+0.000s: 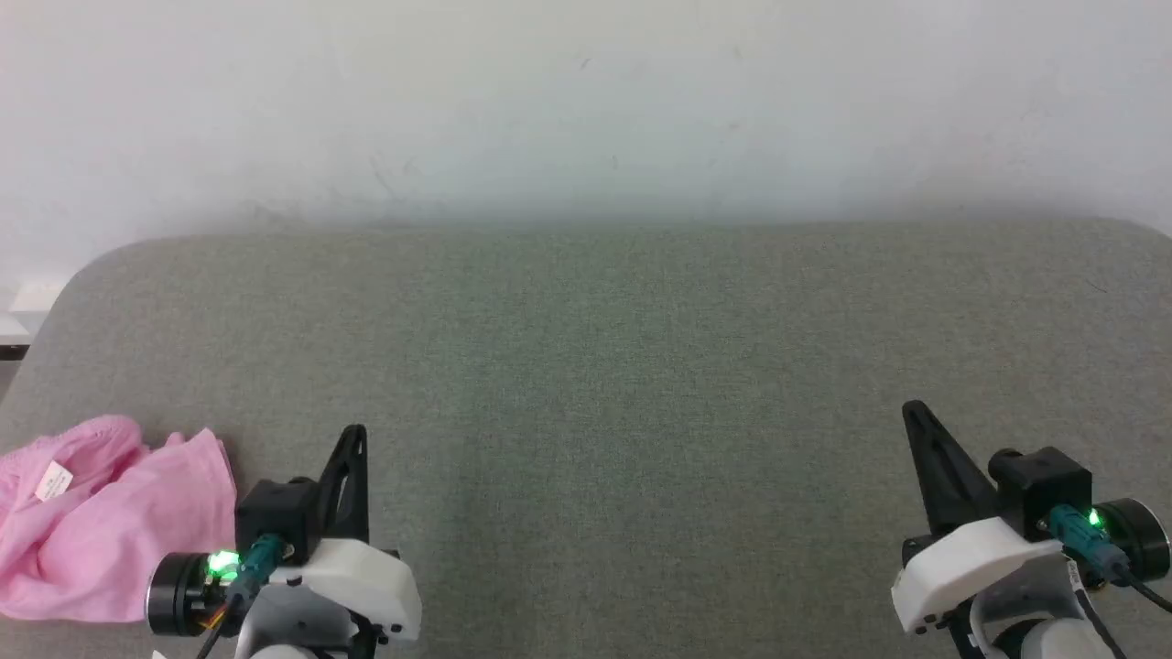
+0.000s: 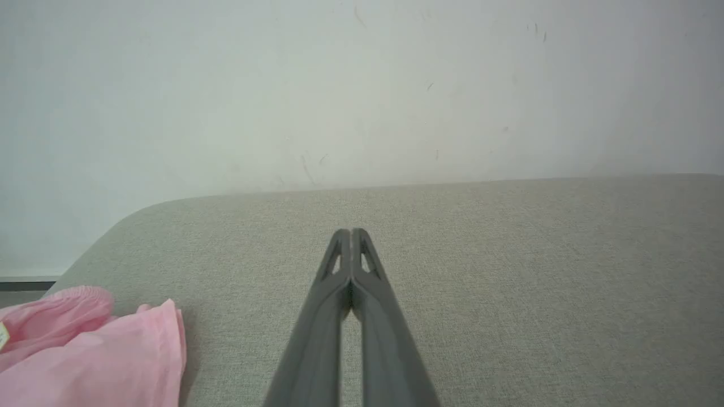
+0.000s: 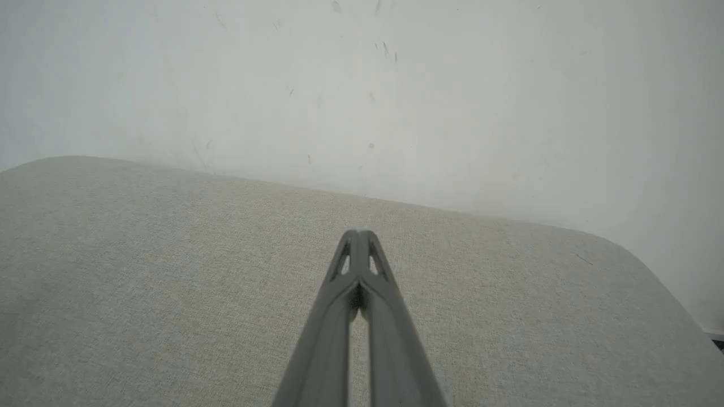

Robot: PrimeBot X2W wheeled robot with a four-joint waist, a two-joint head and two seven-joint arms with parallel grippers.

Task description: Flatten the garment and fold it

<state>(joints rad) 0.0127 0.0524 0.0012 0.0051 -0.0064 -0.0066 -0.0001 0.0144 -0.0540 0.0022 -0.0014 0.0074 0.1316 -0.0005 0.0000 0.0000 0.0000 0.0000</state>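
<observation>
Grey fabric-covered worktop (image 1: 586, 366) meets a pale wall (image 1: 586, 110). Its near left corner bears the crumpled light pink knit garment (image 1: 101, 522), just beside the left end effector (image 1: 355, 432). That and the right end effector (image 1: 912, 408) are clenched and empty. Flattening seems unstarted; the next move calls for opening and reaching leftward.
</observation>
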